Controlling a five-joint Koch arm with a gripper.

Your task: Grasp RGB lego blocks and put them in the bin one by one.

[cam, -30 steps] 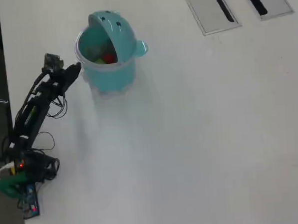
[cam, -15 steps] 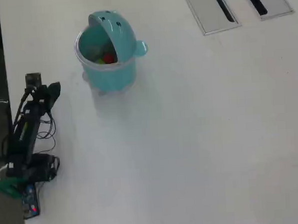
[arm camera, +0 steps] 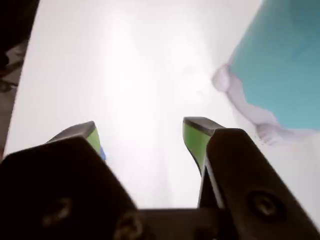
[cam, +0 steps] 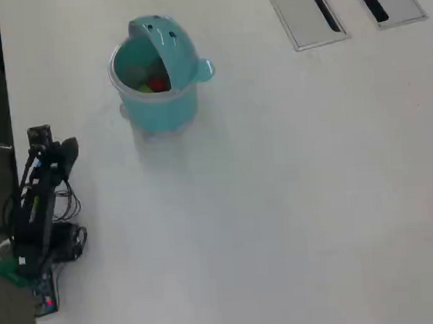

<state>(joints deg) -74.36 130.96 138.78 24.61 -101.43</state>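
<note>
Blocks are lying inside the bin (cam: 159, 100), well away from my gripper (arm camera: 142, 134): in the overhead view I am seeing a red block (cam: 159, 84) and a green block (cam: 146, 87) side by side on its floor, under the tilted-up lid (cam: 168, 42). A blue one I cannot make out there. My gripper is standing part open, its two green-faced fingers (arm camera: 194, 140) a little apart with nothing between them but bare white table (cam: 291, 201). In the wrist view the bin's teal wall is filling the upper right corner, ahead of me and off to the right of my right finger, not touching it. In the overhead view my arm (cam: 37, 200) is sitting folded near the table's left edge, with the gripper (cam: 65, 152) pointing up the picture and the bin beyond it to the upper right. Two grey panels (cam: 307, 12) are lying far off at the top right edge.
</note>
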